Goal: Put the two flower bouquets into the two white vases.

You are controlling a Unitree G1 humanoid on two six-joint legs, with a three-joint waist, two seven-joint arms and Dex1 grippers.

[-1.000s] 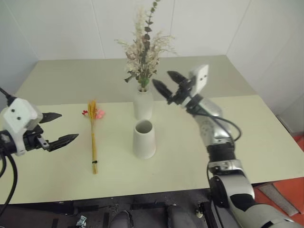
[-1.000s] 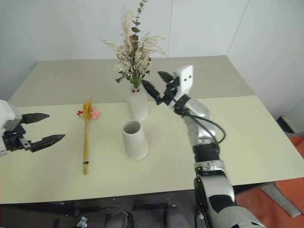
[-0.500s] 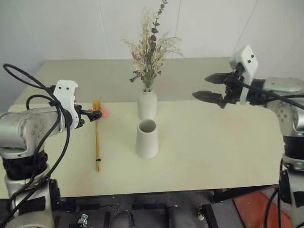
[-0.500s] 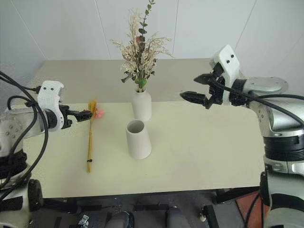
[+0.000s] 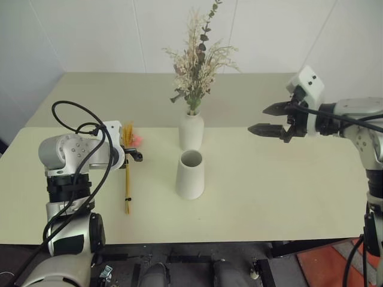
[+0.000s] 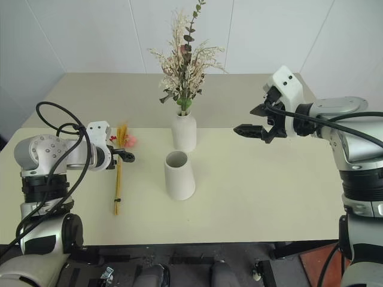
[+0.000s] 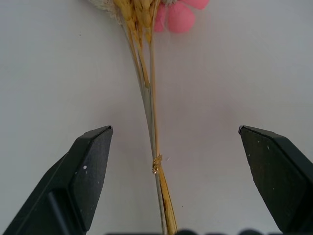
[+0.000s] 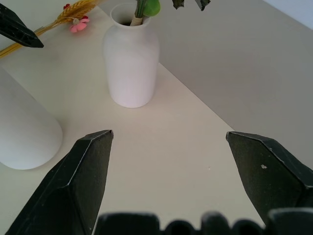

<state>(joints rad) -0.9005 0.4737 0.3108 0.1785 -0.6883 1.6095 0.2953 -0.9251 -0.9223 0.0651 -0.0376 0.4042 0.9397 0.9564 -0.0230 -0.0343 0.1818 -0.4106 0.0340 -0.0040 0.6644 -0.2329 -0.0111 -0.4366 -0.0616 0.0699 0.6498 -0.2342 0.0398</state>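
While my left gripper (image 7: 173, 171) hangs over the wheat bunch (image 5: 127, 179), jaws spread wide and empty, the stalks run straight up the gap between the two fingers in the left wrist view, so the bunch's long axis lies crosswise to the closing direction. That is the relation I care about: fingers straddle the stems, one each side, apart from them, near the small tie (image 7: 156, 165) on the stalks. The bunch lies flat on the table (image 5: 287, 203), blooms away from me, stem ends toward me, just left of the cone vase (image 5: 191, 175). Left arm is clearly nearer; my right gripper (image 5: 269, 118) is well off to the right, wide open too, holding nothing, pointing toward the vases.

The bushier spray (image 5: 200, 57) already stands in the bottle vase (image 5: 191, 131), so I judge half the job done and the cone vase, empty, is the target.

Head views give me the layout: bunch, cone vase and bottle vase relative to both arms. They hide how the fingers sit round the stems; the left wrist view settles that. The right wrist view adds the green stem (image 8: 146, 8) seated in the bottle vase's mouth. Height above the stalks I cannot tell.
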